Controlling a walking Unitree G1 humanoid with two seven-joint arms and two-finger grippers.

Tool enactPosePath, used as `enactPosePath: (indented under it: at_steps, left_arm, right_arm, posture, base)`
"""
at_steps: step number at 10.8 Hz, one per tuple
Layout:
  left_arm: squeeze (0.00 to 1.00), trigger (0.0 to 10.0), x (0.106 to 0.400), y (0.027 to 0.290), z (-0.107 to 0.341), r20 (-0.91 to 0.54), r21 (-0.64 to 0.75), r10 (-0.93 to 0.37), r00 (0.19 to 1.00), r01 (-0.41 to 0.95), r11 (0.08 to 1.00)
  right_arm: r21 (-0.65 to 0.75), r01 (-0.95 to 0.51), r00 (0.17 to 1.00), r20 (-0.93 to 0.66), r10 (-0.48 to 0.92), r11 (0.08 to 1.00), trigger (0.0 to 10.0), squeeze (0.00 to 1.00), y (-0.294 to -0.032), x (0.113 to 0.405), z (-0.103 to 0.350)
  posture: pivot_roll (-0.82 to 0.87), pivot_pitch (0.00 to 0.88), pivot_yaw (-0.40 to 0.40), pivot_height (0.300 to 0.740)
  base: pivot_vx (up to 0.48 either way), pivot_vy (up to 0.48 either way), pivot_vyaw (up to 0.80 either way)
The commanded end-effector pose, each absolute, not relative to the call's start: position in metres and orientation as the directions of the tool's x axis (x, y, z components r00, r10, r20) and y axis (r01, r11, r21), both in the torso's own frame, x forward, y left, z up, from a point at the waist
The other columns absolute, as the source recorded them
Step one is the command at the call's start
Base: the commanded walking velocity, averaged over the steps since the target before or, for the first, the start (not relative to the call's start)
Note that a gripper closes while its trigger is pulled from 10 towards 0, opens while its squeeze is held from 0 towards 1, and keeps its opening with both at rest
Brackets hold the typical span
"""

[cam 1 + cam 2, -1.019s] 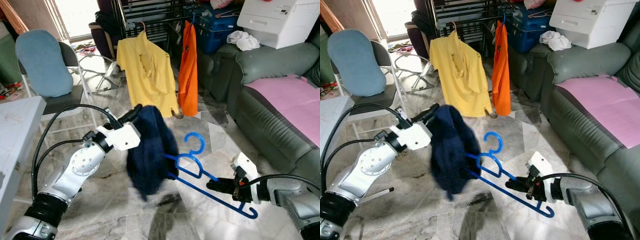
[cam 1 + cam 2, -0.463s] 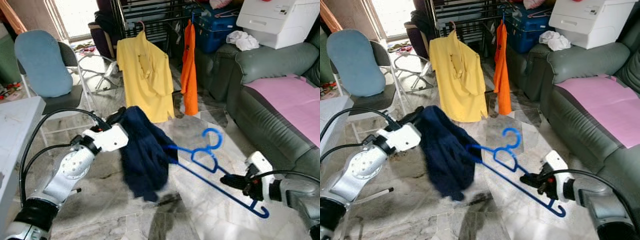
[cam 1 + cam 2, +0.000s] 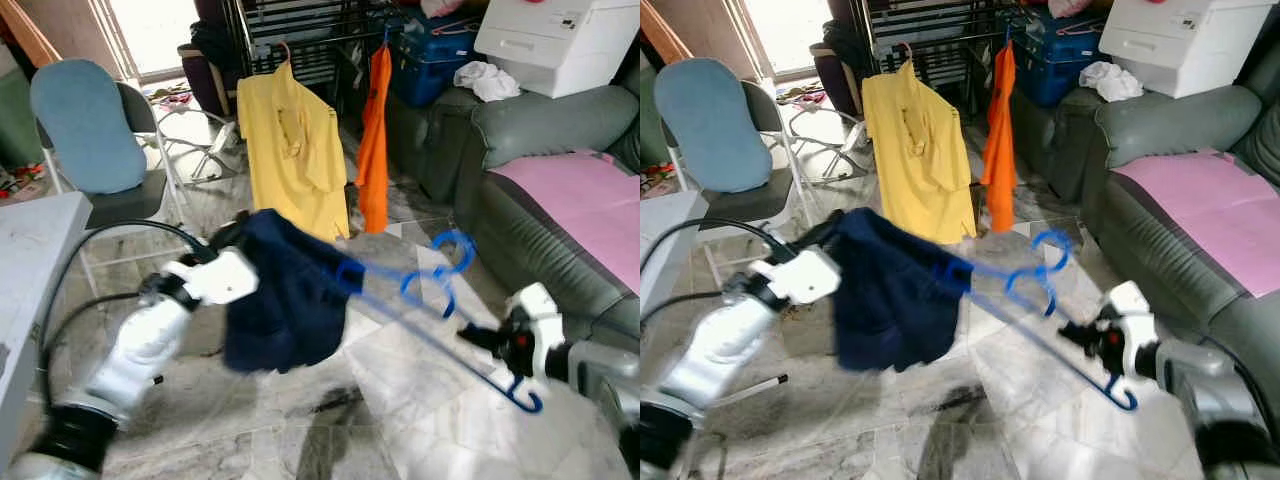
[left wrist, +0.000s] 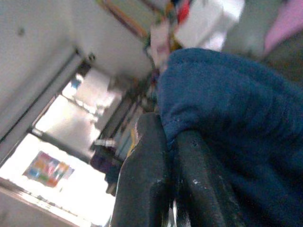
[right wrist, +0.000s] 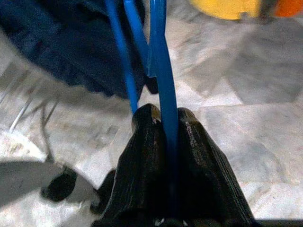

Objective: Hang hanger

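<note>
A blue plastic hanger hangs in the air over the marble floor, its hook toward the sofa. One end is tucked into a navy garment. My right gripper is shut on the hanger's sloping upper bar; the right wrist view shows the bar pinched between both fingers. My left gripper is shut on the top of the navy garment and holds it up. Behind stands the dark drying rack with a yellow shirt and an orange garment on hangers.
A folding chair with a blue cushion stands at the left, beside a white table edge. A grey sofa with a pink cloth lies at the right, with a white box and a blue bin behind it.
Both arms have moved sideways. The hanger has swung to the right, and the navy garment has moved with it. The current frames are motion-blurred.
</note>
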State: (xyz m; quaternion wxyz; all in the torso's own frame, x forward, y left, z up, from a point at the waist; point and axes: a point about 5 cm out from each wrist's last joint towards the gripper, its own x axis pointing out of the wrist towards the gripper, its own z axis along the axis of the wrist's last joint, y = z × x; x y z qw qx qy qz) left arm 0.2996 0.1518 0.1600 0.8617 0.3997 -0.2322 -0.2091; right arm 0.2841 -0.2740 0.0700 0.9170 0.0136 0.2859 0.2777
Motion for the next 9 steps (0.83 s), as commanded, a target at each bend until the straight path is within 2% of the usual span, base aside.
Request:
enactPosePath:
  at_steps: [1, 2, 4, 6, 7, 8, 9]
  left_arm:
    - [0.00, 10.0, 0.297, 0.143, 0.178, 0.302, 0.779, -0.573, 0.762, 0.149, 0.609]
    - [0.00, 10.0, 0.296, 0.135, 0.177, 0.299, 0.784, -0.599, 0.743, 0.166, 0.598]
    - [0.00, 10.0, 0.287, 0.086, 0.174, 0.299, 0.801, -0.724, 0.621, 0.248, 0.544]
    - [0.00, 10.0, 0.274, 0.050, 0.163, 0.229, 0.781, -0.824, 0.518, 0.408, 0.473]
    - [0.00, 10.0, 0.272, 0.049, 0.154, 0.184, 0.764, -0.835, 0.519, 0.459, 0.454]
    - [0.00, 10.0, 0.270, 0.060, 0.131, 0.106, 0.757, -0.820, 0.563, 0.489, 0.433]
    - [0.00, 10.0, 0.271, 0.067, 0.121, 0.081, 0.743, -0.801, 0.594, 0.499, 0.445]
  right_arm:
    - [0.185, -0.453, 0.704, -0.526, 0.477, 0.872, 10.0, 0.00, -0.278, 0.285, 0.068]
    - [0.189, -0.467, 0.693, -0.528, 0.491, 0.864, 10.0, 0.00, -0.274, 0.286, 0.067]
    - [0.271, -0.480, 0.661, -0.513, 0.547, 0.835, 10.0, 0.00, -0.250, 0.290, 0.058]
    - [0.427, -0.378, 0.757, -0.368, 0.540, 0.821, 10.0, 0.00, -0.211, 0.318, 0.069]
    - [0.453, -0.337, 0.801, -0.323, 0.504, 0.825, 10.0, 0.00, -0.205, 0.328, 0.076]
    - [0.493, -0.238, 0.898, -0.217, 0.384, 0.837, 10.0, 0.00, -0.202, 0.348, 0.098]
    - [0.553, -0.165, 0.943, -0.154, 0.294, 0.817, 10.0, 0.00, -0.205, 0.358, 0.112]
  posture:
    - [-0.11, 0.000, 0.073, 0.740]
    - [-0.11, 0.000, 0.071, 0.740]
    - [-0.10, 0.000, 0.072, 0.740]
    - [-0.11, 0.000, 0.081, 0.740]
    - [-0.10, 0.000, 0.086, 0.740]
    - [-0.10, 0.000, 0.089, 0.740]
    - [-0.10, 0.000, 0.089, 0.740]
  base:
    - [0.000, 0.000, 0.00]
    - [0.000, 0.000, 0.00]
    - [0.000, 0.000, 0.00]
    - [0.000, 0.000, 0.00]
    - [0.000, 0.000, 0.00]
    - [0.000, 0.000, 0.00]
    - [0.000, 0.000, 0.00]
